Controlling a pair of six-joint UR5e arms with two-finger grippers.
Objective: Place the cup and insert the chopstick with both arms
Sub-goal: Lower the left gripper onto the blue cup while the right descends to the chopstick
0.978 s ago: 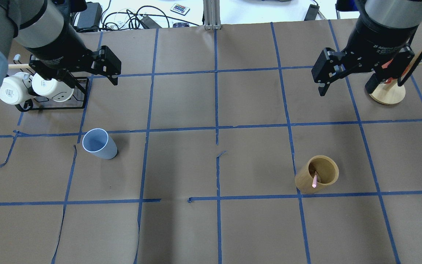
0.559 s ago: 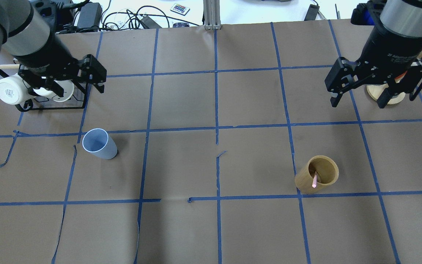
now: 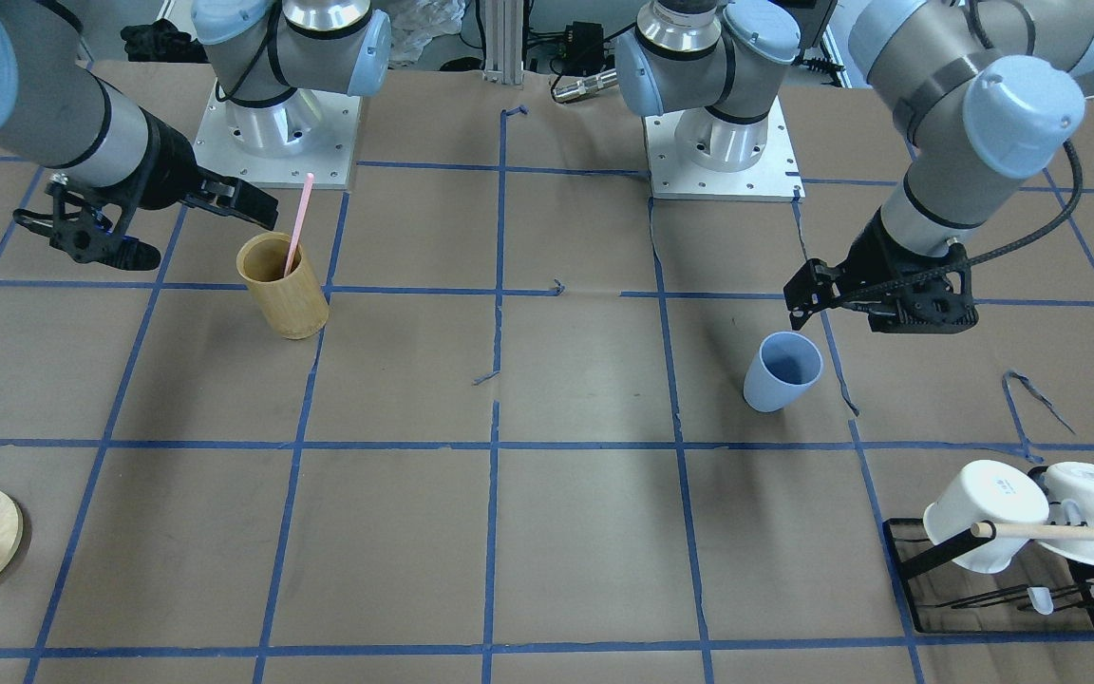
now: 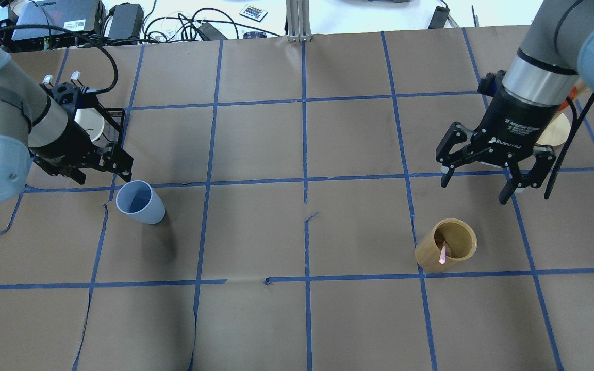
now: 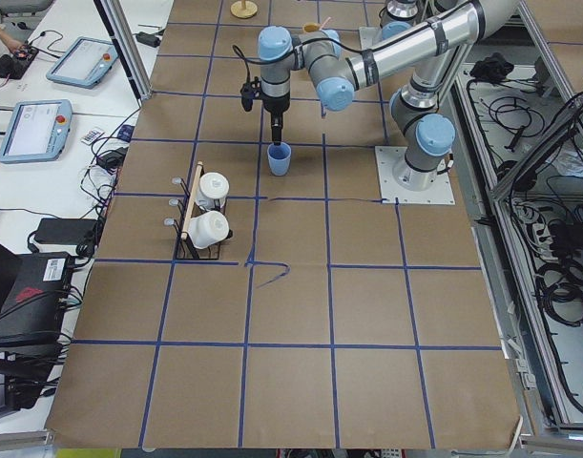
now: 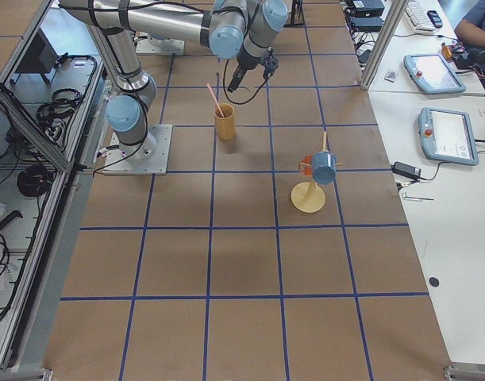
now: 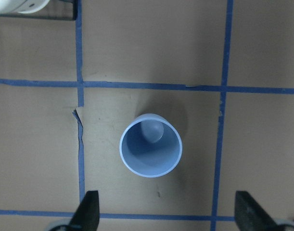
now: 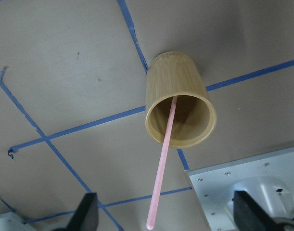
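Pre-grasp: left gripper (image 4: 102,172) is hovering wide open, empty, at ten o'clock of the cup (image 4: 139,202), right gripper (image 4: 475,189) likewise at one o'clock of the chopstick (image 4: 442,253); next, descending

Overhead and, nearer, left wrist views look down on the cup (image 4: 139,202).

Pale blue cup (image 4: 145,208), pink chopstick (image 8: 163,159), tan grained bamboo cylinder (image 8: 173,77), white mugs (image 3: 984,513); brown paper table (image 4: 256,144) crossed by blue tape grid (image 4: 304,129).
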